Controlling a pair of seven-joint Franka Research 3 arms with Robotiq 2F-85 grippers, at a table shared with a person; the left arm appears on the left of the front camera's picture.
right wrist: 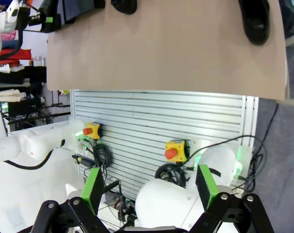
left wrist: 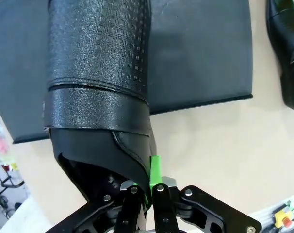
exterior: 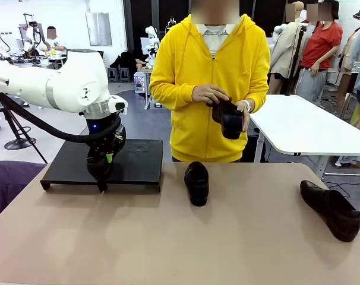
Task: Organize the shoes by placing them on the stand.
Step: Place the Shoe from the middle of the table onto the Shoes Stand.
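I read the near half of the table (exterior: 168, 252) as bare except for the right shoe's heel end. The middle shoe (exterior: 196, 183) lies right of the stand (exterior: 138, 155) and the right shoe (exterior: 335, 211) near the right edge, with open table between these 2. My left arm (exterior: 55, 86) and its held shoe (left wrist: 98, 73) block the stand's front edge; its right part is bare.

A white table (exterior: 305, 124) stands on the right; the floor (exterior: 138, 122) is grey; the far wall (exterior: 67, 21) is white and bright; a person in red (exterior: 324, 41) stands far back.
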